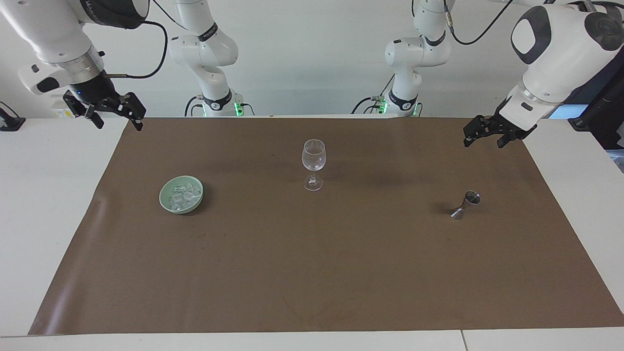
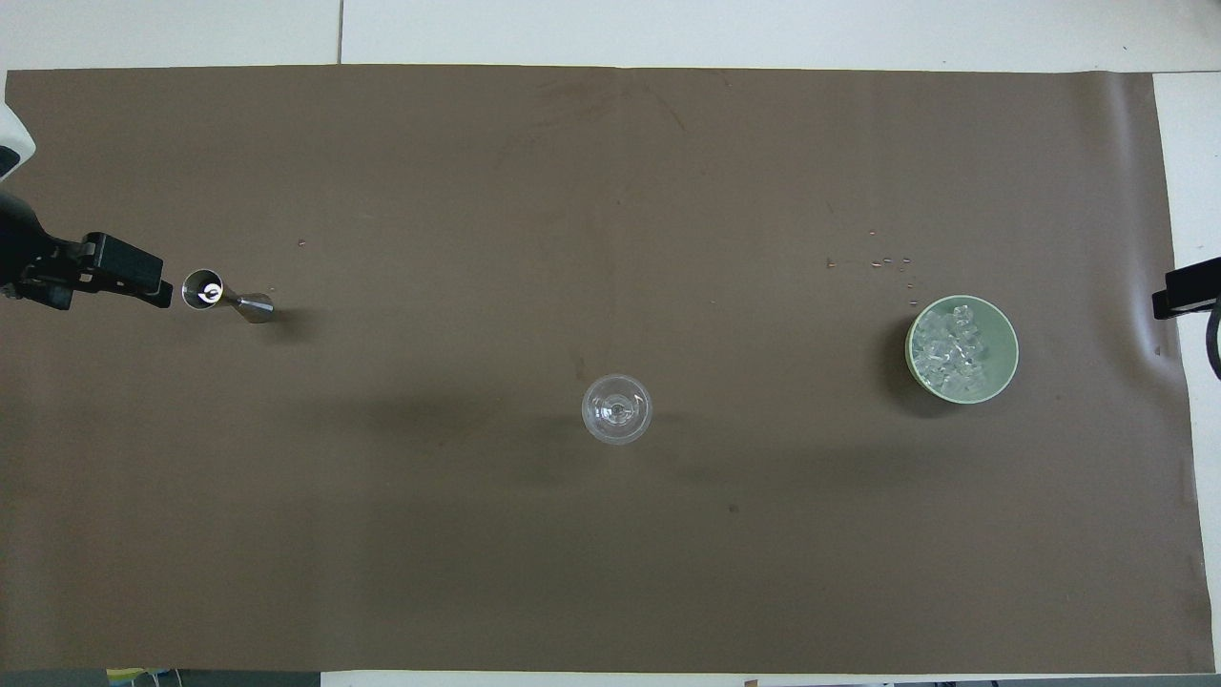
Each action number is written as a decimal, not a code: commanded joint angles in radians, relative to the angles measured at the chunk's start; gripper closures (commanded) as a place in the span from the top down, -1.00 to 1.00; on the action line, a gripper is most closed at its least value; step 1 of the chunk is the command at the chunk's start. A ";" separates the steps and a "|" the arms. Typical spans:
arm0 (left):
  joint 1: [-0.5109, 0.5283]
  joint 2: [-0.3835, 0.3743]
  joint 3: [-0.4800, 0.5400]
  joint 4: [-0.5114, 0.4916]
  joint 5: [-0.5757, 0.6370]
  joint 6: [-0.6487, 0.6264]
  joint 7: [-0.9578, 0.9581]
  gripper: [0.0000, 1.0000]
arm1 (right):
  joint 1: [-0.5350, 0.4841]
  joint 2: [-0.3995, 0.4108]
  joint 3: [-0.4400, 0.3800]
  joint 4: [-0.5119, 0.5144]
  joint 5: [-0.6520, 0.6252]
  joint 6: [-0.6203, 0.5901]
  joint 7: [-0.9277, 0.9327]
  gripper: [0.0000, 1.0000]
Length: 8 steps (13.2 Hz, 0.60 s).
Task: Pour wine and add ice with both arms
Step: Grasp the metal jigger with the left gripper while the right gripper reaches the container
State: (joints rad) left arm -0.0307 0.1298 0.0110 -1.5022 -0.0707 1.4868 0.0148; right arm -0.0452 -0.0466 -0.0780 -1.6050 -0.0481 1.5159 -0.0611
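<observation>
ice (image 1: pixel 184 197) sits in its bowl (image 1: pixel 165 202), well apart from both empty claws.

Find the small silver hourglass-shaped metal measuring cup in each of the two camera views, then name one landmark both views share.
Facing view: the small silver hourglass-shaped metal measuring cup stands on the brown mat toward the picture's right, below the raised left gripper.
Overhead view: the cup sits near the picture's left edge, just past the left gripper's tip.
Shared landmark: the clear stemmed wine glass at mid-mat.
</observation>
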 commanded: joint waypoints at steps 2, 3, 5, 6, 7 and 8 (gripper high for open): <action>0.005 0.155 0.058 0.149 -0.092 -0.043 -0.203 1.00 | -0.004 -0.024 0.003 -0.032 0.013 0.023 0.003 1.00; 0.005 0.187 0.082 0.170 -0.131 -0.042 -0.290 1.00 | -0.007 -0.024 0.003 -0.030 0.013 0.017 -0.002 1.00; 0.005 0.235 0.128 0.183 -0.210 -0.024 -0.436 1.00 | -0.002 -0.032 0.003 -0.039 0.019 0.004 -0.006 1.00; 0.005 0.252 0.144 0.183 -0.236 -0.008 -0.499 1.00 | -0.001 -0.036 0.003 -0.053 0.022 0.006 -0.003 1.00; 0.005 0.273 0.147 0.183 -0.244 0.016 -0.578 1.00 | 0.001 -0.044 0.003 -0.078 0.034 0.024 -0.003 1.00; 0.006 0.292 0.150 0.185 -0.253 0.032 -0.638 1.00 | -0.001 -0.061 0.003 -0.116 0.068 0.071 -0.005 1.00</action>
State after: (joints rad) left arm -0.0186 0.3716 0.1440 -1.3613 -0.2937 1.5035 -0.5058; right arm -0.0439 -0.0538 -0.0763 -1.6309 -0.0251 1.5226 -0.0611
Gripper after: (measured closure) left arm 0.000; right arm 0.000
